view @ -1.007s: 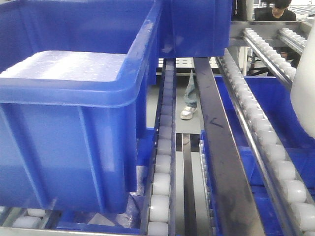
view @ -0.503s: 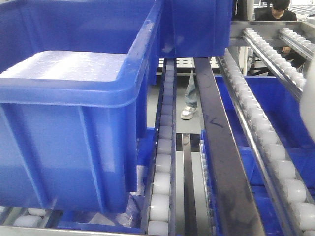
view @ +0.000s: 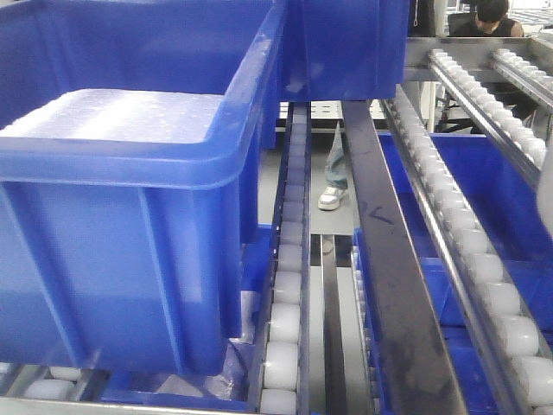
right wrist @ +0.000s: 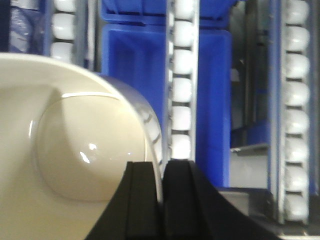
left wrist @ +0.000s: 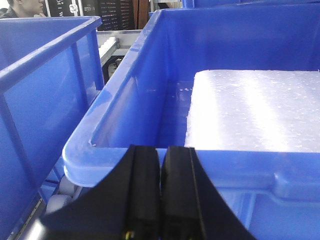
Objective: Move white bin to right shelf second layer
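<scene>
My right gripper (right wrist: 161,170) is shut on the rim of the white bin (right wrist: 75,145), one finger inside the wall and one outside. The glossy cream bin fills the left of the right wrist view and hangs above a row of white rollers (right wrist: 181,90) of the right shelf. In the front view only a pale sliver of the bin (view: 548,203) shows at the right edge, over the roller rail (view: 484,268). My left gripper (left wrist: 161,155) is shut with nothing between its fingers, just short of a blue crate's rim (left wrist: 150,160).
A large blue crate (view: 130,216) holding a white foam slab (view: 112,112) fills the left. Another blue crate (view: 346,43) stands behind it. More blue crates (right wrist: 135,60) lie under the rollers. A dark steel rail (view: 380,233) runs down the middle. A person (view: 492,17) sits far back.
The white bin has slid rightwards in the front view, from a broad patch at the right edge to a thin sliver. The blue crates and rails have not moved.
</scene>
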You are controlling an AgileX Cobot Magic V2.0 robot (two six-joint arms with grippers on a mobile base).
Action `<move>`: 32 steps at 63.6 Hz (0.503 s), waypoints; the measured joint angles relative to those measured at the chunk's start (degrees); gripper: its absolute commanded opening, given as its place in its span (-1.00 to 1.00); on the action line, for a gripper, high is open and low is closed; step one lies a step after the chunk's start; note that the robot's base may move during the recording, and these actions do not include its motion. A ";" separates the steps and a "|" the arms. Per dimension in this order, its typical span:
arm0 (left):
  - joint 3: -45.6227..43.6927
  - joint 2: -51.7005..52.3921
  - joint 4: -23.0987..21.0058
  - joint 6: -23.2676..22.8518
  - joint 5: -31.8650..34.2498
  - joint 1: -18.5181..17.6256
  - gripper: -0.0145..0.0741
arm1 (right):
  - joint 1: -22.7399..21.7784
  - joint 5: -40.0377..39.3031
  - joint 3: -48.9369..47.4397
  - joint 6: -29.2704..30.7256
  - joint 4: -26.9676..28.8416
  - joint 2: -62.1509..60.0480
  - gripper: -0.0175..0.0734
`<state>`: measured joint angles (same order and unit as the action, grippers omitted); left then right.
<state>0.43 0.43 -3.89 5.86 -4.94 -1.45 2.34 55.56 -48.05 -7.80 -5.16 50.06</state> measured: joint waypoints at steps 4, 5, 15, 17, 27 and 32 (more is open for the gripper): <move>0.00 0.00 0.00 0.00 0.00 0.00 -0.48 | -1.07 -0.53 0.81 1.67 1.34 0.00 -0.50; 0.00 0.00 0.00 0.00 0.00 0.00 -0.48 | -1.43 -0.63 0.99 2.28 1.66 0.00 -0.50; 0.00 0.00 0.00 0.00 0.00 0.00 -0.48 | -7.50 -1.95 2.18 7.41 5.16 0.00 -0.50; 0.00 0.00 0.00 0.00 0.00 0.00 -0.48 | -8.49 -2.13 2.35 8.96 5.61 0.00 -0.50; 0.00 0.00 0.00 0.00 0.00 0.00 -0.48 | -10.58 -4.56 6.41 13.67 8.64 0.00 -0.50; 0.00 0.00 0.00 0.00 0.00 0.00 -0.48 | -10.67 -6.21 9.42 14.40 9.96 0.00 -0.50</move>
<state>0.43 0.43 -3.89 5.86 -4.94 -1.45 -8.33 49.35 -38.63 6.59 4.79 50.06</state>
